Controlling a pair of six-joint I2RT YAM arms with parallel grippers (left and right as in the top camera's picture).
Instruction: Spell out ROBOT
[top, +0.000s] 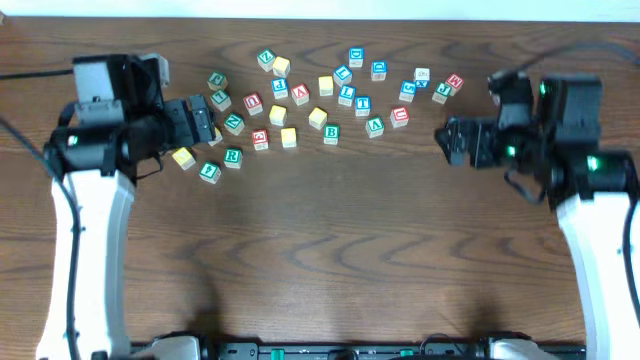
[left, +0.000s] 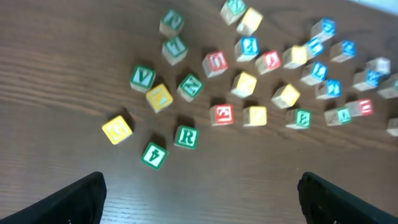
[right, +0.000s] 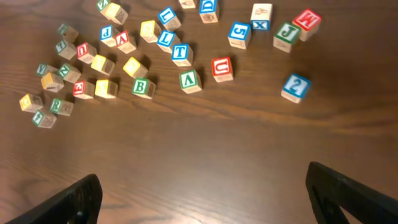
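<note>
both pairs of jaws stand released and empty, the left jaws at the scatter's left edge and the right jaws off its right side. on the desk (top: 320, 260), the green r cube (top: 232, 156) sits at the near-left fringe. the green b cube (top: 331, 132) is at the middle front, and the blue t cube (top: 362, 103) lies behind it among blue neighbours. yellow cubes (top: 289, 137) lie between, their letters unreadable. these look like light, rigid wooden blocks with smooth faces: unlikely to crush, apt to twist or slip. best pinch two opposite flat sides squarely, where neighbours leave room.
</note>
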